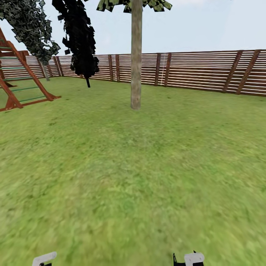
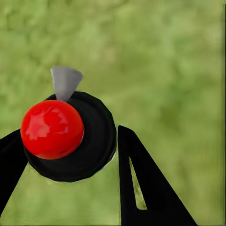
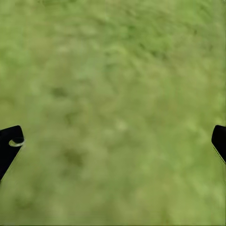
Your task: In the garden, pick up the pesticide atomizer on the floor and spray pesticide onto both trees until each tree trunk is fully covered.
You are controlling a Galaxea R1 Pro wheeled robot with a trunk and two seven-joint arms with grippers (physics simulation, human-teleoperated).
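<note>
Between the left claw's [image 2: 70, 165] two black fingers [image 2: 150, 188] sits a round black object topped with a glossy red ball [image 2: 52, 128] and a small grey wedge; the fingers press against its sides, so the claw is clenched on it. This appears to be the atomizer [image 2: 89, 141], seen end-on, hanging above blurred green lawn [image 2: 179, 70].

The right claw [image 3: 113, 141] is released, its black fingertips [image 3: 9, 143] spread wide apart with nothing but grass between them.

From the head view, white parts of both arms peek up at the lower edge. Beyond them the lawn runs out to a tree [image 1: 136, 55] with a thick, pale, mottled trunk standing upright, well apart from the robot. Behind the tree runs a brown slatted fence [image 1: 207, 70]. Left of the tree hangs a dark-leaved tree [image 1: 79, 37], and further left stands a red-brown wooden ladder frame [image 1: 22, 81].
</note>
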